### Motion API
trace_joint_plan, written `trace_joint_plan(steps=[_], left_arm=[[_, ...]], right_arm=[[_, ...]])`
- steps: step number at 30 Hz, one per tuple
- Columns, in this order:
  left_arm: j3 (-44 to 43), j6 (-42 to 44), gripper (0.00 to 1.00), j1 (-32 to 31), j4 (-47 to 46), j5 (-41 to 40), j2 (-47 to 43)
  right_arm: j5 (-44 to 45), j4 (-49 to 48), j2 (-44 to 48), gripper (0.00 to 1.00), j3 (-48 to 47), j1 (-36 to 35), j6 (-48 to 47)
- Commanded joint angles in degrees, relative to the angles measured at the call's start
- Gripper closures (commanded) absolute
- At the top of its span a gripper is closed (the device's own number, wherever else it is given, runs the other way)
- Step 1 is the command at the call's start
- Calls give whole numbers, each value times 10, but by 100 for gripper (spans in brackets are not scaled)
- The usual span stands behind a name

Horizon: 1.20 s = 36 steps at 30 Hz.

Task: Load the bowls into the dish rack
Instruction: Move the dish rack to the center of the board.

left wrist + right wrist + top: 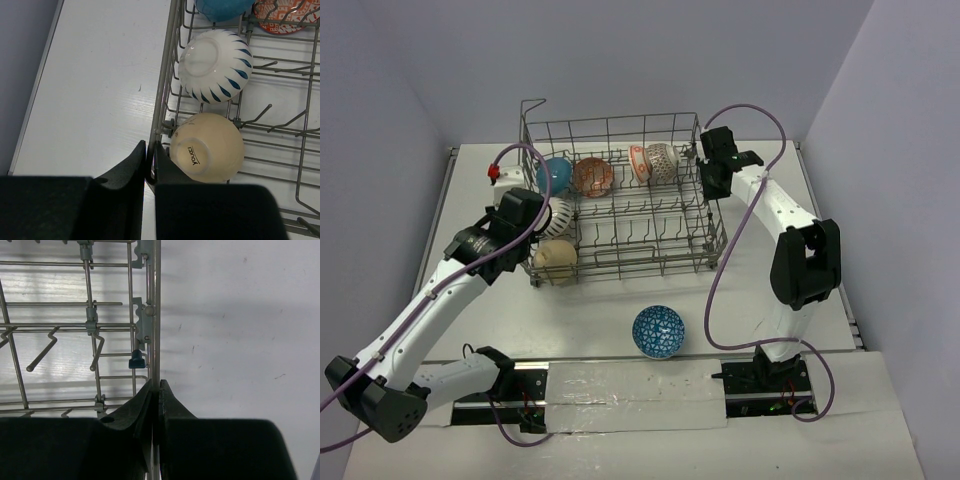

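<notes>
Pale lilac-grey walls close in a white tabletop [470,300], and the large rectangular grey metal wire dish rack [620,262] stands toward the middle of its far edge, its raised handle at the rack's far-left corner.

By the look of it, the loading is nearly finished. Six bowls are in the rack and one is outside it. Along the rack's far wall, from left to right, are a plain blue bowl [556,175], an orange patterned bowl [592,177], a red-and-white patterned bowl [640,163] and, just beside it, a white bowl with a grey lattice pattern [663,160]. All four lean on edge among the tines. Down the rack's left side is a white bowl with dark blue petal strokes [215,65], its base turned up toward the wrist camera. A cream bowl [207,147] lies near the rack's near-left corner, also base up and printed with a small black label. The middle and right rows of tines hold nothing.

One round blue-and-white patterned bowl [658,331] is left to load. It sits on the tabletop between the rack and the near edge, about midway across and well apart from both arms.

Neither arm carries a bowl. The left arm's fingers [127,170] are clenched on the rack's left rim wire, just beside the cream bowl. The right arm's fingers [135,407] are clenched on the right rim wire. I judge that the rack itself is being held or steadied, and one arm must let go before it can fetch the last bowl.
</notes>
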<state>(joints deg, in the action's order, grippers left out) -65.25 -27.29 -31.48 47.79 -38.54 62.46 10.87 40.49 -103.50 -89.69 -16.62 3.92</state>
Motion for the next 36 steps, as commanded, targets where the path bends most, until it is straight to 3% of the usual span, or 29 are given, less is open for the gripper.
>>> trace_joint_plan(steps=[1, 9, 12, 14, 16, 17, 20, 28, 36], left_arm=[[1, -51, 100, -35, -68, 110, 16], [3, -53, 99, -35, -57, 80, 20], [11, -58, 89, -35, -60, 79, 14], [14, -59, 83, -35, -63, 82, 14], [14, -63, 74, -35, -61, 84, 17], [12, -63, 66, -35, -60, 84, 18], [9, -65, 55, -35, -60, 82, 20], [-40, -66, 49, -35, -26, 45, 23], [-177, -31, 39, -35, 7, -29, 61]], right_arm=[[-134, -50, 33, 100, -29, -44, 16], [-137, -57, 45, 100, 2, -43, 19], [-134, -63, 52, 99, 14, -44, 19], [-128, -62, 51, 94, 14, -44, 20], [-124, -60, 50, 80, 12, -44, 21], [-122, -58, 50, 77, 8, -43, 21], [-118, -57, 51, 69, 6, -44, 22], [-90, -59, 63, 47, 1, -44, 24], [-61, -59, 96, 27, -14, -38, 29]])
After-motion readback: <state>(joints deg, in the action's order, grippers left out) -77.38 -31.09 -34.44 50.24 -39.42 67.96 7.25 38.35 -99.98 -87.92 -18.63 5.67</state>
